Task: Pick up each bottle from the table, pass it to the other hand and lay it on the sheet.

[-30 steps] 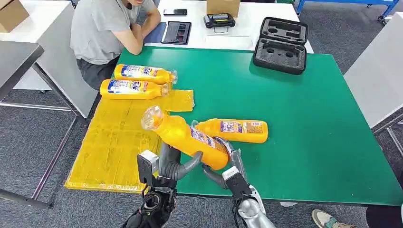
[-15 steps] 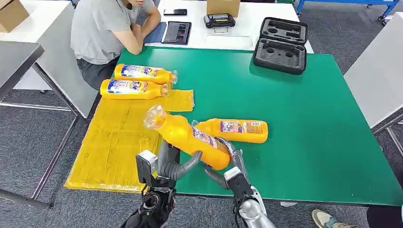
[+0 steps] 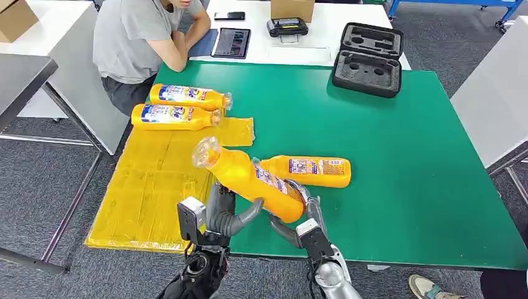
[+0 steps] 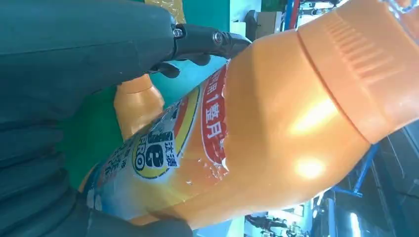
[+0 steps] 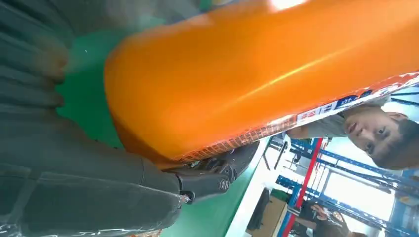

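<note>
Orange bottle aloft over the counter's near edge, gripped by right hand — left hand's fingers open beside it. Could drop short of yellow sheet — early release.

a: what sits against the left hand?
b: an orange bottle, its red and white label with printed characters facing the camera. the grey thumb lies along the bottle's side and dark fingers stretch out open beside it.
a: and past the bottle?
b: a second orange bottle lies beyond it on the green table.
</note>
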{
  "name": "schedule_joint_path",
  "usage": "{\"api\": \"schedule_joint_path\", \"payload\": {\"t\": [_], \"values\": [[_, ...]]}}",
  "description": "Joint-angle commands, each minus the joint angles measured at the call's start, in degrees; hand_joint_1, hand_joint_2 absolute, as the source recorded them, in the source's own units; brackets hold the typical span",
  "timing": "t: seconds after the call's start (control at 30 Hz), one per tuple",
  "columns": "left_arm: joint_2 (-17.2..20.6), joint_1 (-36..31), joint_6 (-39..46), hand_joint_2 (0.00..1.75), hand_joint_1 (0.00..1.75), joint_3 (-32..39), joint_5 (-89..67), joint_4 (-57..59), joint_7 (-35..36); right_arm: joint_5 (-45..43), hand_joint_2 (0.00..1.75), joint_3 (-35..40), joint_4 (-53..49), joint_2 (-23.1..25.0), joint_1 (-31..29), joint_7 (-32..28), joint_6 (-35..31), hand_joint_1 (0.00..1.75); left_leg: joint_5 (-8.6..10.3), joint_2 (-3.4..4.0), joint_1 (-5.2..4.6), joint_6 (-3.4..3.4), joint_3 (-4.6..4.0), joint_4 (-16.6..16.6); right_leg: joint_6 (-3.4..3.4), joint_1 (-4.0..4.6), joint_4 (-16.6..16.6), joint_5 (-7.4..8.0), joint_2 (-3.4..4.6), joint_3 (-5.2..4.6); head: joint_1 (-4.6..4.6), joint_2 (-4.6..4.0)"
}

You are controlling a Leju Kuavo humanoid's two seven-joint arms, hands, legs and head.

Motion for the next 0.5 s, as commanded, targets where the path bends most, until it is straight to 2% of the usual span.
{"api": "schedule_joint_path", "payload": {"t": [0.03, 0.1, 0.3, 0.33, 0.37, 0.4, 0.5], "values": [[1.62, -1.48, -0.42, 1.75, 1.54, -0.03, 0.17, 2.40, 0.30, 0.30, 1.75, -0.76, 1.51, 0.15, -0.95, -0.18, 0.70, 1.75, -0.11, 0.03, 0.02, -0.08, 0.31, -0.05, -0.09, 0.03, -0.05, -0.10, 0.04, 0.30, 0.00, 0.00], [1.74, -1.45, -0.49, 1.75, 1.75, -0.20, -0.01, 2.37, 0.30, 0.44, 1.75, -0.70, 1.65, 0.18, -0.92, -0.18, 0.72, 1.75, -0.06, 0.02, 0.01, -0.05, 0.20, -0.06, -0.06, 0.01, -0.05, -0.05, 0.02, 0.18, 0.00, 0.00], [2.04, -1.15, -2.27, 1.75, 1.75, -0.13, 0.67, 1.54, 0.30, 1.23, 1.75, -0.18, 3.46, 0.37, -1.46, -0.18, 0.92, 1.75, -0.06, 0.05, 0.00, -0.06, 0.20, -0.07, -0.06, 0.01, -0.05, -0.05, 0.05, 0.18, 0.00, 0.00], [2.01, -1.14, -3.14, 1.75, 1.75, -0.20, 0.97, 1.60, 0.30, 1.61, 1.75, 0.25, 4.62, 0.61, -1.92, -0.18, 0.89, 1.75, -0.20, 0.09, 0.03, -0.12, 0.57, -0.11, -0.15, 0.04, -0.09, -0.17, 0.10, 0.53, 0.00, 0.00], [2.00, -1.07, -3.25, 1.75, 1.75, -0.30, 0.64, 1.28, 0.30, 2.17, 1.75, 0.64, 5.76, 0.89, -2.33, -0.18, 0.08, 1.75, -0.06, 0.07, 0.01, -0.06, 0.22, -0.07, -0.07, 0.02, -0.06, -0.04, 0.08, 0.19, 0.00, 0.00], [1.97, -1.03, -3.32, 1.75, 1.75, -0.47, 0.42, 1.09, 0.30, 2.49, 1.75, 1.07, 6.85, 1.17, -2.72, -0.18, -0.40, 1.75, -0.16, 0.10, 0.02, -0.10, 0.44, -0.09, -0.12, 0.03, -0.07, -0.12, 0.11, 0.40, 0.00, 0.00], [1.94, -1.10, -3.31, 1.75, 1.75, -0.63, 0.20, 0.92, 0.30, 2.99, 1.75, 1.80, 8.66, 1.41, -3.27, -0.18, -1.09, 1.75, -0.07, 0.10, 0.02, -0.06, 0.23, -0.07, -0.07, 0.02, -0.06, -0.04, 0.11, 0.20, 0.00, 0.00]]}}
